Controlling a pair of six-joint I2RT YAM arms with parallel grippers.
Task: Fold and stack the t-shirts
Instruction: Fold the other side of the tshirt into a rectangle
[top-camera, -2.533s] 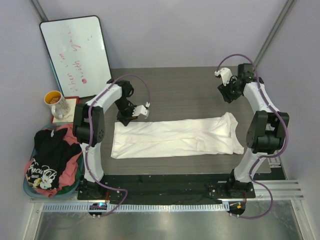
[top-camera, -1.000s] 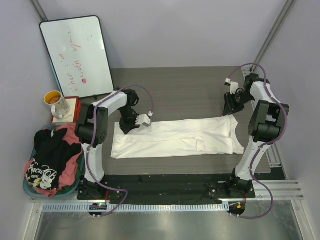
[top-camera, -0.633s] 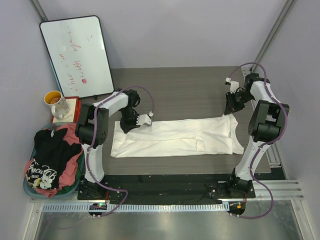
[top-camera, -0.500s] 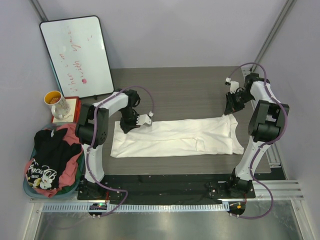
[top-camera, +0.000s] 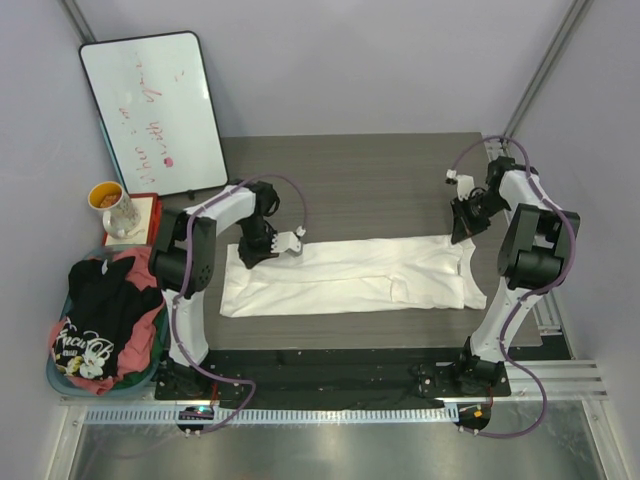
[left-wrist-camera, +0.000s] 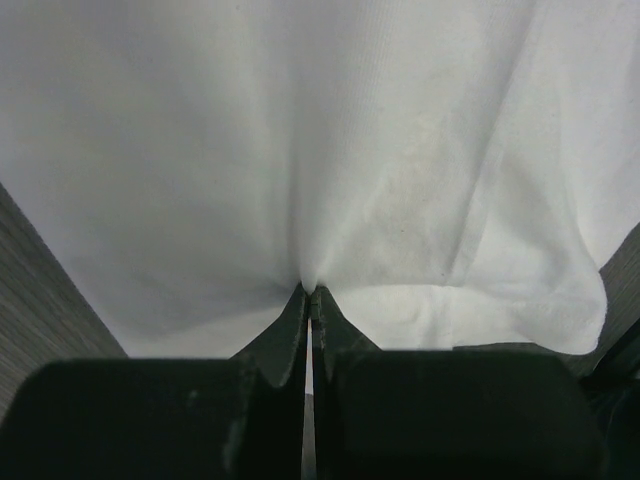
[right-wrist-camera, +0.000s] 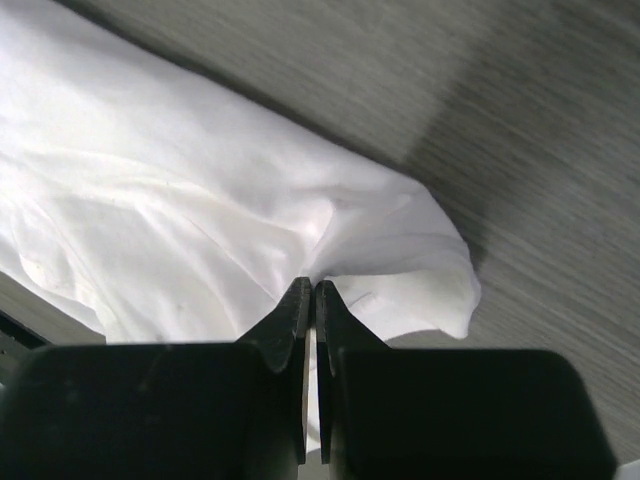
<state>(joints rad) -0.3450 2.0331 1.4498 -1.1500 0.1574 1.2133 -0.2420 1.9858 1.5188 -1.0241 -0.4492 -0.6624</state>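
Note:
The white t-shirt (top-camera: 350, 275) lies folded into a long strip across the dark table. My left gripper (top-camera: 247, 252) is shut on the strip's far left corner; in the left wrist view the cloth (left-wrist-camera: 300, 150) puckers into the pinched jaws (left-wrist-camera: 312, 292). My right gripper (top-camera: 462, 234) is shut on the far right corner by the collar; in the right wrist view the fabric (right-wrist-camera: 200, 230) gathers at the tips (right-wrist-camera: 313, 285). A black t-shirt with pale lettering (top-camera: 95, 320) and a pink-red one (top-camera: 140, 268) lie in the basket.
A teal-rimmed laundry basket (top-camera: 58, 380) stands off the table's left front. A whiteboard (top-camera: 155, 110) leans at the back left. A mug (top-camera: 112, 205) sits on a red block beside it. The table's far half (top-camera: 370, 180) is bare wood.
Both grippers have come down onto the white shirt's far corners and shut on the cloth. The right gripper moved from above the table's far right down to the collar corner.

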